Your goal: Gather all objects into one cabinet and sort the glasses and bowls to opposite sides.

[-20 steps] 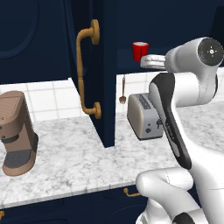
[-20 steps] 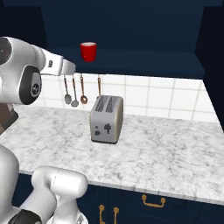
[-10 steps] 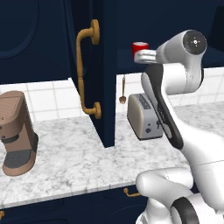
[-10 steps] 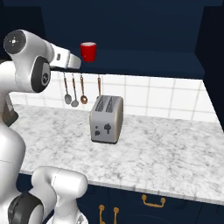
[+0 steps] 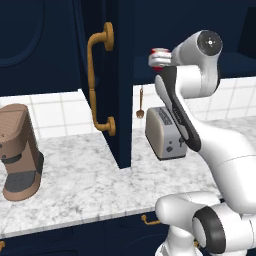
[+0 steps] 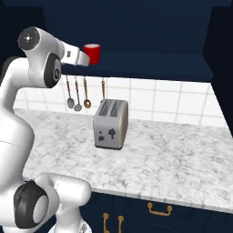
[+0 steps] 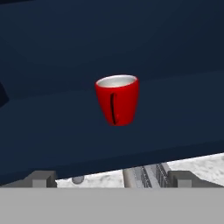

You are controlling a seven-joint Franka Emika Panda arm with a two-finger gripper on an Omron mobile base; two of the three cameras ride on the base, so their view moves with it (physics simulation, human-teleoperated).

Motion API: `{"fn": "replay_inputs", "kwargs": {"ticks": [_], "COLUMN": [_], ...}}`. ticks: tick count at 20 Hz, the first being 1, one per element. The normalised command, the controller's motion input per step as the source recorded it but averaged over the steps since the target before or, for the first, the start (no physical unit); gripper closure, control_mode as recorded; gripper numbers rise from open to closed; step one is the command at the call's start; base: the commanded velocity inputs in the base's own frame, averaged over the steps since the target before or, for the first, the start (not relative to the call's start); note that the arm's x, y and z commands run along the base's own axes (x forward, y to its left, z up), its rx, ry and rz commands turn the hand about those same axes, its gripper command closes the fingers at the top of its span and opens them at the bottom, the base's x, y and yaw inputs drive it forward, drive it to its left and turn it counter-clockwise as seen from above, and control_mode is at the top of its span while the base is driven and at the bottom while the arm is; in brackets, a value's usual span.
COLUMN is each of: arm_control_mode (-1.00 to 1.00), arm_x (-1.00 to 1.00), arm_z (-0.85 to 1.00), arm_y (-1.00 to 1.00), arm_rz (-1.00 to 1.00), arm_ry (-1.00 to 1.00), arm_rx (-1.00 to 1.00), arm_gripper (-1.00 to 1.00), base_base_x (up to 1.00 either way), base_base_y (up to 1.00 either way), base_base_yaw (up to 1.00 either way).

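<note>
A bright red tapered cup point(image 7: 117, 104) with a pale inside stands upright on a dark navy shelf point(image 6: 150, 68) above the toaster. From the right base view the red cup point(image 6: 92, 53) is just past my hand. My gripper point(image 7: 111, 178) is open, level with the shelf edge and pointed at the cup, with nothing between its fingers. Its fingertips point(image 7: 41, 178) are still short of the cup. In the left base view my gripper point(image 5: 156, 60) partly covers the cup point(image 5: 159, 51). A navy cabinet door point(image 5: 122, 85) with a long curved brass handle point(image 5: 98, 85) stands open to the left.
A silver toaster point(image 6: 110, 124) sits on the marble counter point(image 6: 173, 159) below the shelf. Utensils point(image 6: 77, 93) hang on the tiled wall behind it. A brown coffee machine point(image 5: 19, 150) stands at the counter's left end. Brass drawer handles point(image 6: 159, 209) line the counter front.
My arm has swung the hand in toward the shelf, bringing the open gripper from beside the cup to right in front of it. The cup has not moved.
</note>
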Motion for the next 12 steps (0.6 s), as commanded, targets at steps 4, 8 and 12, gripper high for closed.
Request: {"fn": "replay_inputs", "kwargs": {"ticks": [4, 8, 12], "arm_control_mode": [-1.00, -1.00, -1.00], "arm_x": [0.29, 0.17, 0.21], "arm_z": [-0.19, -0.35, -0.10], "arm_y": [0.00, 0.00, 0.00], "arm_rz": [0.00, 0.01, 0.00], "arm_ry": [-0.02, -0.07, -0.04], "arm_rx": [0.00, -0.05, -0.02], "arm_gripper": [-1.00, -1.00, -1.00], "base_base_x": [0.00, 0.00, 0.00], "base_base_y": [0.00, 0.00, 0.00], "base_base_yaw": [0.00, 0.00, 0.00]}}
